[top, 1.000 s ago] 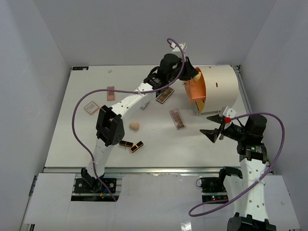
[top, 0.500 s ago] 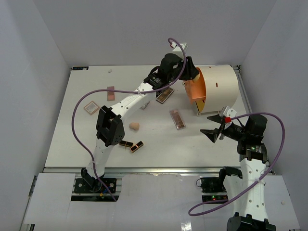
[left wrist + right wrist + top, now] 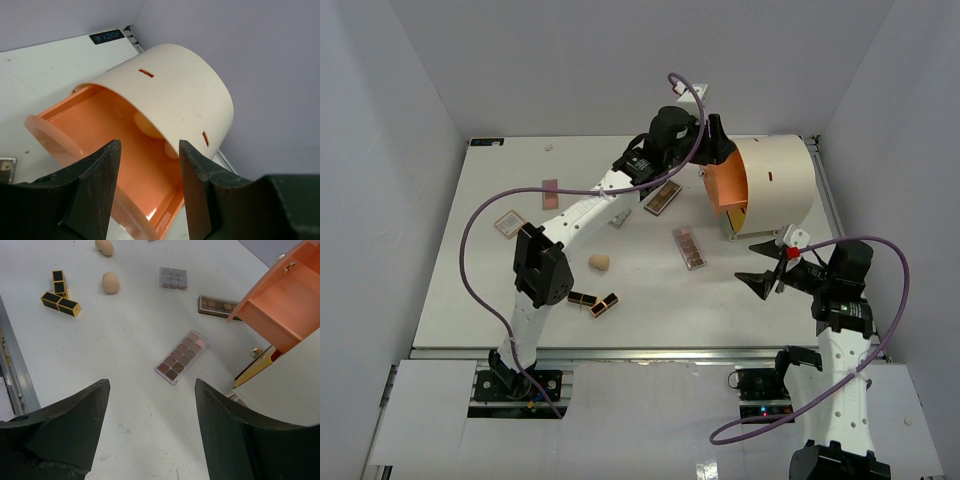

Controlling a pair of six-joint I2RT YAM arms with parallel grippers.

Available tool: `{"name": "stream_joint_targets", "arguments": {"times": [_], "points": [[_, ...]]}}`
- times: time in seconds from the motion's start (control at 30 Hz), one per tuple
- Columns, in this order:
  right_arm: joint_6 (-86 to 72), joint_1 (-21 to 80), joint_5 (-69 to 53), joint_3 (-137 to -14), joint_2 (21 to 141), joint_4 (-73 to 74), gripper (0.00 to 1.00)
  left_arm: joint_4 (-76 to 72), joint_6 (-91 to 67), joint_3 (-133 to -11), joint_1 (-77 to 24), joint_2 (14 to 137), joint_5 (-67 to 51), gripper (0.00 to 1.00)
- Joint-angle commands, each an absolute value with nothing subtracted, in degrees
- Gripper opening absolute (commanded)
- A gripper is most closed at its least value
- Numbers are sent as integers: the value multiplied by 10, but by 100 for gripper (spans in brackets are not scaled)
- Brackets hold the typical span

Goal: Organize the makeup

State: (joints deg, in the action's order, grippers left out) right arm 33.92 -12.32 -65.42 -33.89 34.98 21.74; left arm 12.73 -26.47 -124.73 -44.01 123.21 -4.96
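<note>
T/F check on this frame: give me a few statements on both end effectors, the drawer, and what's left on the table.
1. The left end effector is open above the orange drawer. True.
2. The right end effector grips a lipstick tube. False: it is open and empty, and the lipstick tubes lie on the table.
3. The orange drawer is pulled out of the cream cylinder. True.
4. No sponge is left on the table. False: a peach sponge lies near the lipstick tubes.
</note>
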Motion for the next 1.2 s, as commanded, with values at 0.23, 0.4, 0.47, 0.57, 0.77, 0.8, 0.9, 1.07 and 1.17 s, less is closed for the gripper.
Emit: {"name": "stream_joint_targets", "arguments": {"times": [0.23, 0.4, 0.47, 0.57, 0.77, 0.8, 0.9, 1.07, 1.17], "points": [[436, 20, -620, -424, 436, 293, 78, 74, -126, -724, -427, 688, 3, 78], [385, 267, -387, -445, 537, 235, 78, 82, -107, -533, -414, 505, 99, 82], [380, 310, -359, -484, 616, 251, 77, 86, -100, -479, -412, 444, 151, 82], [383, 366, -283, -560, 721, 280, 76, 83, -93, -409, -410, 375, 218, 82], [297, 429, -250, -724, 928, 271, 78, 86, -89, -365, -409, 281, 296, 82], [280, 432, -249, -761, 954, 271, 79, 88, -89, -364, -409, 271, 301, 82], [250, 450, -243, -837, 1050, 271, 80, 87, -87, -359, -408, 245, 315, 82], [187, 466, -221, -967, 1169, 268, 79, 95, -75, -362, -407, 244, 330, 82], [168, 473, -204, -1008, 1224, 263, 78, 95, -74, -361, -407, 245, 327, 82]]}}
